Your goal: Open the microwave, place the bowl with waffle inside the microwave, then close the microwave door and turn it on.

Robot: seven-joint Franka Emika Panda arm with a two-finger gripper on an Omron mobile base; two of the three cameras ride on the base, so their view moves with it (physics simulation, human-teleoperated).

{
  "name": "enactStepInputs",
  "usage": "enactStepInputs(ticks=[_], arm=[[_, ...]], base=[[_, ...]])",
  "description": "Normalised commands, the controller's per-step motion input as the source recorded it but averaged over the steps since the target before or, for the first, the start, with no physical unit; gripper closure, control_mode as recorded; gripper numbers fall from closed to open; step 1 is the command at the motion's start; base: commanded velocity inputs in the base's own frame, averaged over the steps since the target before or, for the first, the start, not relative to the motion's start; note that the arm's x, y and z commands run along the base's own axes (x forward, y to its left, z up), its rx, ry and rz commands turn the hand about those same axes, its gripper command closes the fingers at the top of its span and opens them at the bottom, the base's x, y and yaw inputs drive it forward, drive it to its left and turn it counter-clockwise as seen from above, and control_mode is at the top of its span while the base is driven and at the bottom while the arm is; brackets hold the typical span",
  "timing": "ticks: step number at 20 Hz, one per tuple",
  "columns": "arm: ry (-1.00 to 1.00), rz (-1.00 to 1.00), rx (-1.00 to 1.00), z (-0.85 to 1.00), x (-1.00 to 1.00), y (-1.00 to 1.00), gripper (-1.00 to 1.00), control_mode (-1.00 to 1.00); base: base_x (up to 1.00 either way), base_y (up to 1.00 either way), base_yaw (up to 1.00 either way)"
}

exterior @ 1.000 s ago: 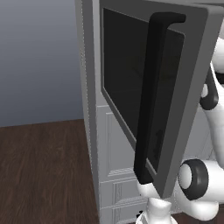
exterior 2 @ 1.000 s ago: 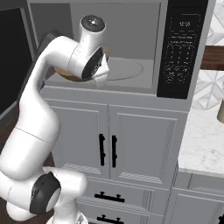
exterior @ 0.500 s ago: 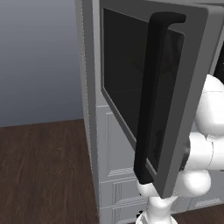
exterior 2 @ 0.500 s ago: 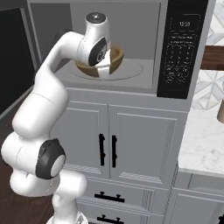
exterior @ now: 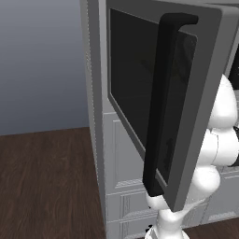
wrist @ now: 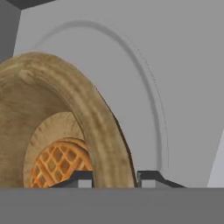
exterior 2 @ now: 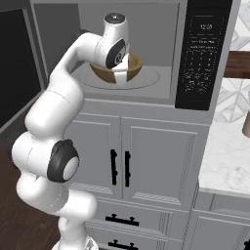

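Observation:
The microwave [exterior 2: 202, 53] stands open, and its door [exterior: 140, 88] with the long black bar handle [exterior: 161, 102] is swung out to the left. A brown wooden bowl [exterior 2: 135, 66] sits low over the round glass plate [exterior 2: 146, 80] inside the cavity; I cannot tell if it touches. My gripper [exterior 2: 120, 77] reaches in from the left and is shut on the bowl's rim. In the hand view the rim of the bowl [wrist: 83, 109] runs between the two fingertips [wrist: 151, 177] of the gripper [wrist: 114, 177], and the golden waffle [wrist: 59, 166] lies in the bowl's bottom.
Grey cupboard doors with black handles [exterior 2: 119, 168] and drawers sit below the microwave. A marble counter [exterior 2: 224, 156] lies to the right. The open door [exterior 2: 14, 63] also shows at the left. Dark wood floor [exterior: 42, 177] spreads left of the cabinet.
My hand has carried the bowl rightward, from the cavity's left edge to over the middle of the glass plate. The door has not moved.

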Motion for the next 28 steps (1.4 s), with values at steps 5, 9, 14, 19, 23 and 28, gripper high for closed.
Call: enactStepInputs(ticks=[5,9,14,19,23,28], arm=[[-0.19,0.00,0.04,0.07,-0.63,-0.04,-1.00,-1.00],[-0.32,0.01,0.04,0.05,-1.00,-0.01,-1.00,-1.00],[-0.35,0.17,-0.05,0.32,-1.00,0.00,-1.00,-1.00],[-0.43,0.36,-0.29,0.37,-1.00,-0.15,-1.00,-1.00],[-0.47,0.42,-0.52,0.33,-1.00,-0.33,-1.00,-1.00],[-0.33,0.49,-0.83,0.36,-1.00,0.00,-1.00,-1.00]], base=[[0.00,0.00,0.00],[0.00,0.00,0.00],[0.00,0.00,0.00],[0.00,0.00,0.00],[0.00,0.00,0.00],[0.00,0.00,0.00]])
